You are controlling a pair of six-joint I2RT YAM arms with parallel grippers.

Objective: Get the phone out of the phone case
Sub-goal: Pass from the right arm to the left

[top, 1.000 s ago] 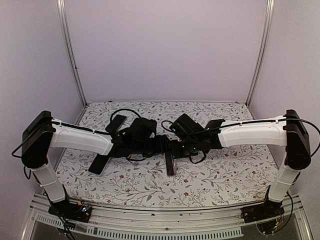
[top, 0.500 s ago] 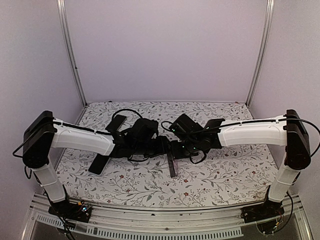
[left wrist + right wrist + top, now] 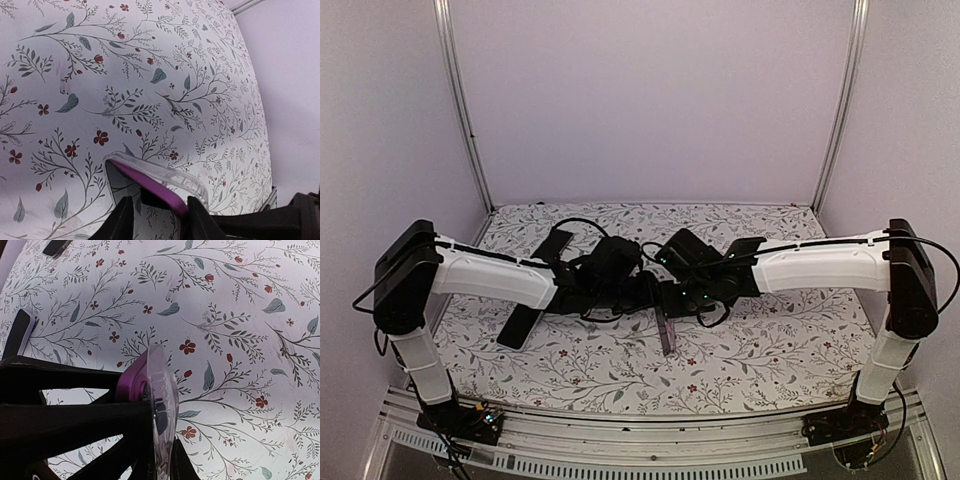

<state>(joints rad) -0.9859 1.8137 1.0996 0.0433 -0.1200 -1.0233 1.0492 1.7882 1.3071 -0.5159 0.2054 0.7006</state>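
Note:
The clear phone case (image 3: 162,390) stands on edge above the floral cloth, and my right gripper (image 3: 161,462) is shut on its rim. A purple phone (image 3: 131,382) still sits partly in it, its edge lifted away from the clear shell (image 3: 172,175). In the left wrist view the purple phone edge (image 3: 155,189) runs between the fingers of my left gripper (image 3: 160,220). The right finger touches it and a gap shows beside the left finger. From above, both grippers meet at the table's middle, with the case (image 3: 666,332) hanging below them.
Black phones lie on the floral cloth: one at the left (image 3: 518,327), one at the back left (image 3: 552,246). Two black phones (image 3: 17,332) (image 3: 55,246) show in the right wrist view. Walls enclose three sides.
My left arm has reached further right toward the right gripper, and its jaws have narrowed around the phone. The case's lower end has swung slightly right.

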